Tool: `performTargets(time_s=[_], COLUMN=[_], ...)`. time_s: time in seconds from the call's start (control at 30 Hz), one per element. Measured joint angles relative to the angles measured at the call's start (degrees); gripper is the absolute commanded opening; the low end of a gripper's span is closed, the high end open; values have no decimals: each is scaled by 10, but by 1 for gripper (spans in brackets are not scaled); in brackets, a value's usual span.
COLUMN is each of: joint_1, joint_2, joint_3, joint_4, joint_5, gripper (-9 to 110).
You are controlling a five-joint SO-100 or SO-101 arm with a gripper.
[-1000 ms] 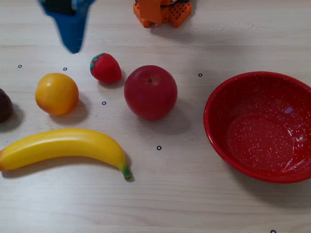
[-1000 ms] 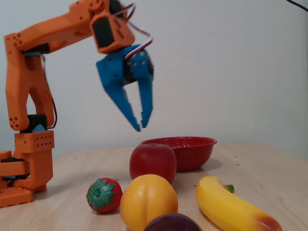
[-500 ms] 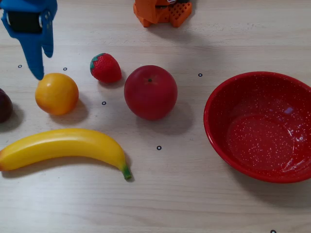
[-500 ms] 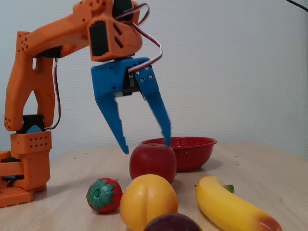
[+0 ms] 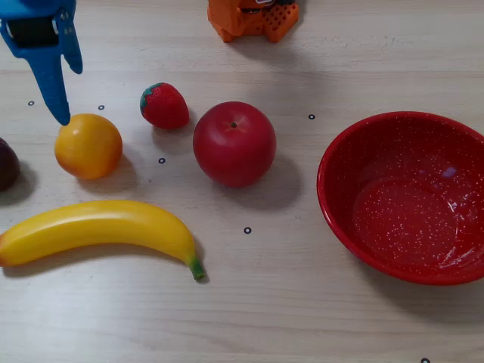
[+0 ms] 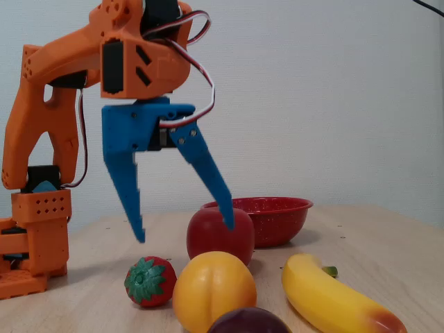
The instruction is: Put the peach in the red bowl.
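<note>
The peach [image 5: 88, 145] is a round yellow-orange fruit at the left of the overhead view; it also shows in the fixed view [image 6: 214, 289] near the front. The red bowl [image 5: 355, 162] with white speckles stands empty at the right; in the fixed view [image 6: 277, 215] it is behind the fruit. My blue gripper [image 5: 66, 94] is open and empty, hovering above and just behind the peach; in the fixed view [image 6: 186, 233] its two fingers spread wide above the table.
A red apple [image 5: 234, 143] lies mid-table, a strawberry [image 5: 164, 105] between it and the peach, a yellow banana [image 5: 98, 229] in front, and a dark plum [image 5: 7, 162] at the left edge. The orange arm base [image 5: 253, 17] stands at the back.
</note>
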Motion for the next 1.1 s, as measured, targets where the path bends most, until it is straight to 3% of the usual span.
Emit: performTargets(time_s=[0.43, 1.1], joint_1=[4, 0], joint_2=[-25, -31], joint_3=[119, 178], joint_4=[-129, -223], joint_5=[2, 28], gripper=[39, 40])
